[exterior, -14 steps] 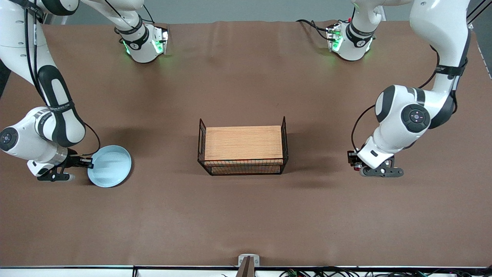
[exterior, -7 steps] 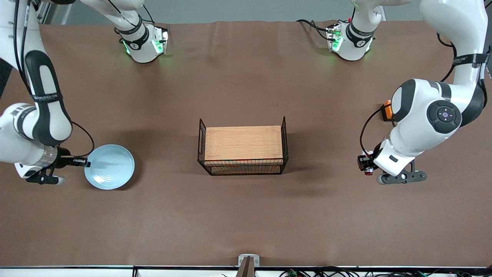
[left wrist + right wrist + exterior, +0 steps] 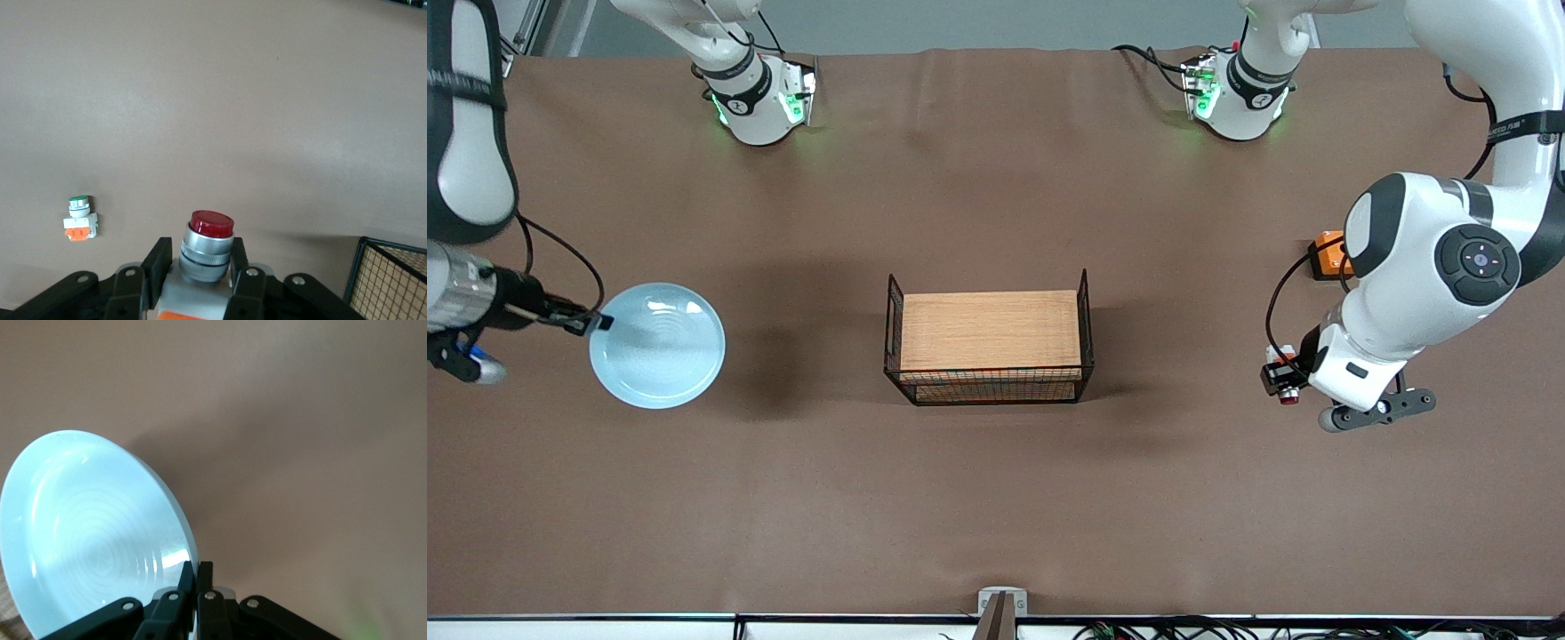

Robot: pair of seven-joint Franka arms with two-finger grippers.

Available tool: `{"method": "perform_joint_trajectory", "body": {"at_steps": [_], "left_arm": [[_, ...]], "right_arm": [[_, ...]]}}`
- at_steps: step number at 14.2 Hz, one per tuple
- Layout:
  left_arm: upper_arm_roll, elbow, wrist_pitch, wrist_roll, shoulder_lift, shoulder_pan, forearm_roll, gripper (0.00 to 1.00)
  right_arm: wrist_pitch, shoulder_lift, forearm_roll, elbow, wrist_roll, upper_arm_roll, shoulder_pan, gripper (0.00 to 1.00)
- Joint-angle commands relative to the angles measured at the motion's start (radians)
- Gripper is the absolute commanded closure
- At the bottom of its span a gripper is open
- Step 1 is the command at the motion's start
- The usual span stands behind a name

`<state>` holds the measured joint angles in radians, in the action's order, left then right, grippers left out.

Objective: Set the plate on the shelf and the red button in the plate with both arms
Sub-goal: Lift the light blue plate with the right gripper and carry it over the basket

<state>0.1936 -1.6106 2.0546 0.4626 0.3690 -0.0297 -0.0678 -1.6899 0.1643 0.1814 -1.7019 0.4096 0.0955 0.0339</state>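
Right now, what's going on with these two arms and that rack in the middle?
Both arms are carrying things. The right gripper pinches the plate by its rim, raised over the right arm's end of the table. The left gripper holds the red button over the left arm's end. The rack in the middle has nothing on its wooden top.

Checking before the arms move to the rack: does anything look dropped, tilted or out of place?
Nothing stands out. The right tool pinches the plate by its rim, the left tool grips the red button, and the rack stands square mid-table. A green-capped button lies apart on the table.
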Motion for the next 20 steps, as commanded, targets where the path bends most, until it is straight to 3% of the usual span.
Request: {"method": "perform_joint_trajectory", "body": {"at_steps": [1, 3, 8, 15, 20], "left_arm": [[0.004, 0.028, -0.025, 0.085, 0.008, -0.010, 0.011, 0.80], [0.007, 0.028, -0.025, 0.132, 0.008, -0.021, 0.009, 0.81], [0.009, 0.029, -0.025, 0.241, 0.010, -0.053, 0.002, 0.83], [0.012, 0.037, -0.059, 0.336, 0.005, -0.070, 0.003, 0.83], [0.012, 0.048, -0.083, 0.585, 0.005, -0.070, 0.005, 0.83]], "right_arm": [[0.090, -0.090, 0.015, 0.019, 0.345, 0.000, -0.086, 1.00], [0.093, -0.133, 0.042, 0.025, 0.635, -0.002, -0.168, 1.00], [0.082, -0.152, 0.029, 0.067, 1.134, -0.011, -0.418, 1.00], [-0.005, -0.140, -0.081, 0.107, 1.575, -0.014, -0.704, 1.00], [-0.120, -0.062, -0.178, 0.100, 1.827, -0.014, -0.857, 1.00]]}}
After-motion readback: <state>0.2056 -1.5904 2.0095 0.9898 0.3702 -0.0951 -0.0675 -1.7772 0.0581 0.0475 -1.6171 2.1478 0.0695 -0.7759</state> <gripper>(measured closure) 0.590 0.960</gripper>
